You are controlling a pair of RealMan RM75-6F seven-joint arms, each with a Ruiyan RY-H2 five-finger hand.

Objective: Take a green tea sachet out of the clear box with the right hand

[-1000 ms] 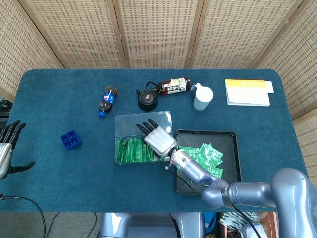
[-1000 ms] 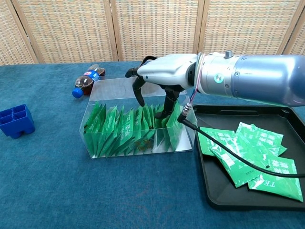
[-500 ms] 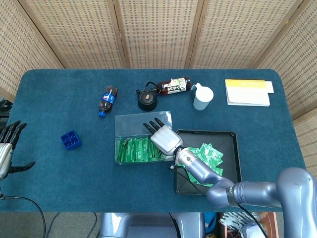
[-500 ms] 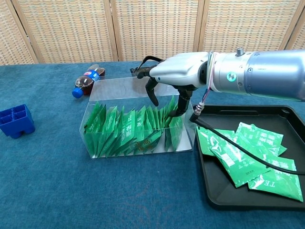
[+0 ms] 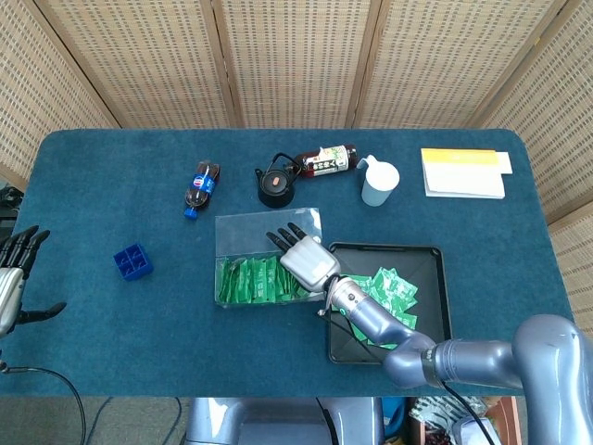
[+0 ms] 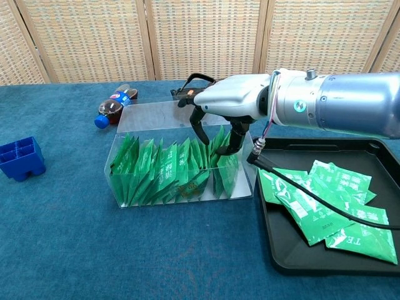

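The right hand point(image 6: 219, 109) reaches for one sachet point(image 6: 219, 139) at the right end of the clear box point(image 6: 181, 187), and packed neighbours may drag up with it or slip free.

This looks like a staged test room or lab rather than a home. A tabletop point(image 5: 111, 185) covered in blue felt-like cloth stands before woven folding screens point(image 5: 287, 60) that close off the background. Loose props are scattered on it: a cola bottle point(image 5: 200, 187), a small black teapot point(image 5: 276, 184), a white cup point(image 5: 379, 181), a blue block point(image 5: 132, 261). Cables point(image 5: 51, 389) trail below the table edge, probably robot wiring.
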